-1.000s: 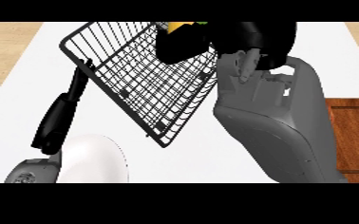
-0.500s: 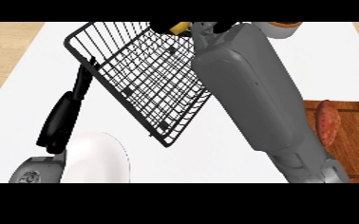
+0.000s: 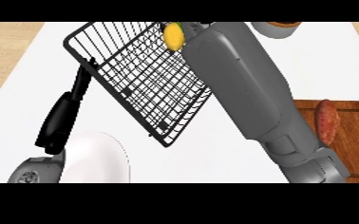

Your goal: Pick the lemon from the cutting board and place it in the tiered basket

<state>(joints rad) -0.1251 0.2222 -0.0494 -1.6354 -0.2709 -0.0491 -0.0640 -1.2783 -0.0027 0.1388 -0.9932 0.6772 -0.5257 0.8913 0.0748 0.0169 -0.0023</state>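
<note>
Reaching far across the tabletop (image 3: 231,161), the right forearm (image 3: 245,90) runs from the near right corner up to the far rim of the tiered basket (image 3: 140,80). Right hand sits beyond the top of view, behind the forearm's end; fingers not visible, so can't tell if they're spread, together or pinching.

Lemon (image 3: 174,36) is at the basket's far right corner, just left of the forearm's far end, touching or just over the wire rim. Can't tell whether it lies on the mesh or is held above it.

Basket is black wire, tilted in view, far corner up-left, near corner pointing down toward centre.

Left of the basket: left hand (image 3: 63,118), black, pointing up to the basket's left edge, fingers straight and together, tips close to the rim. Its grey wrist (image 3: 32,171) is at the near left corner, beside a white rounded body part (image 3: 95,159).

Near right edge: wooden cutting board (image 3: 308,111) with a reddish-brown oblong item (image 3: 328,122) on it, well apart from the lemon. Far right top: a grey bowl-like thing (image 3: 277,27), mostly cut off.
</note>
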